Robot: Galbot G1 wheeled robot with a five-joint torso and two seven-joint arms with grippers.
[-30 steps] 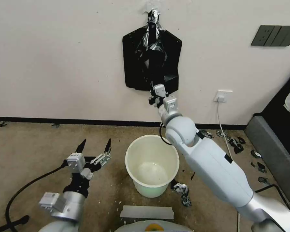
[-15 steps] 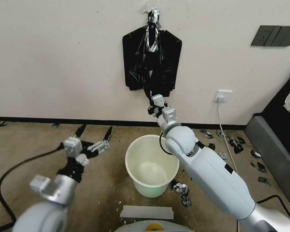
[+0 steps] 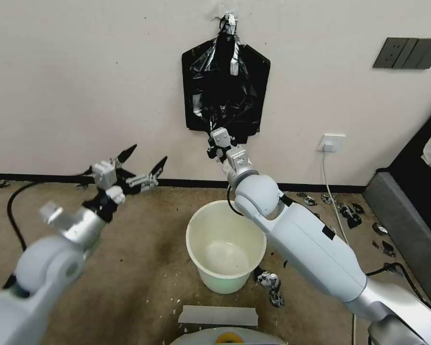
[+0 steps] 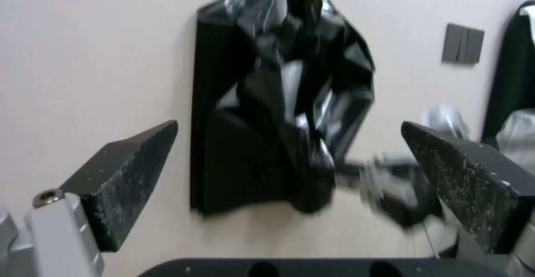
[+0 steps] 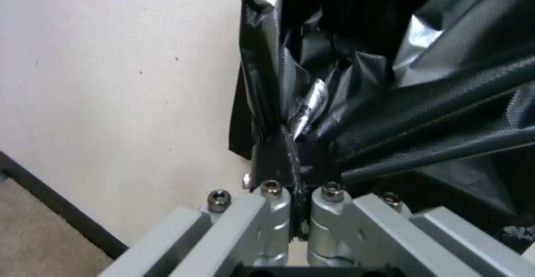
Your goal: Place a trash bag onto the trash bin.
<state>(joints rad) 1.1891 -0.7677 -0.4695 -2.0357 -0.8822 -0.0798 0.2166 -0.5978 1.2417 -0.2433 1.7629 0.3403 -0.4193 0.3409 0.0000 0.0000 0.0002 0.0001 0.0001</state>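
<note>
The right gripper [image 3: 214, 147], a grey metal pincer with black fingertips at the end of a white arm, stands a little above the middle of the head view, and its jaws are pressed together on the lower edge of the thin, glossy black plastic trash bag [image 3: 223, 91]. In the right wrist view the two metal finger bars [image 5: 277, 210] stand close side by side with a bunched fold of the crinkled film [image 5: 357, 114] pinched between them, and the plastic fans out from this fold in stiff shining pleats. The bag hangs against the pale wall [image 3: 81, 76] in the upper middle of the head view, gathered at its top, and it lies in front of a flat, smooth black pack of bags [image 3: 261, 72] with angled upper corners. The left gripper [image 3: 143, 163], in the left middle of the head view, is spread wide, its two pointed black wedge fingers well apart, and it holds nothing; in the left wrist view the wedges [image 4: 128, 172] frame the hanging bag [image 4: 290, 93], which is apart from them. The round cream-white plastic trash bin [image 3: 225, 275], smooth and slightly tapered, stands on the brown floor [image 3: 143, 268] in the lower middle of the head view, below the right gripper and apart from the bag; inside I see only its bare pale bottom. Small torn black plastic scraps [image 3: 271, 282] lie on the floor just beside the bin at lower right.
</note>
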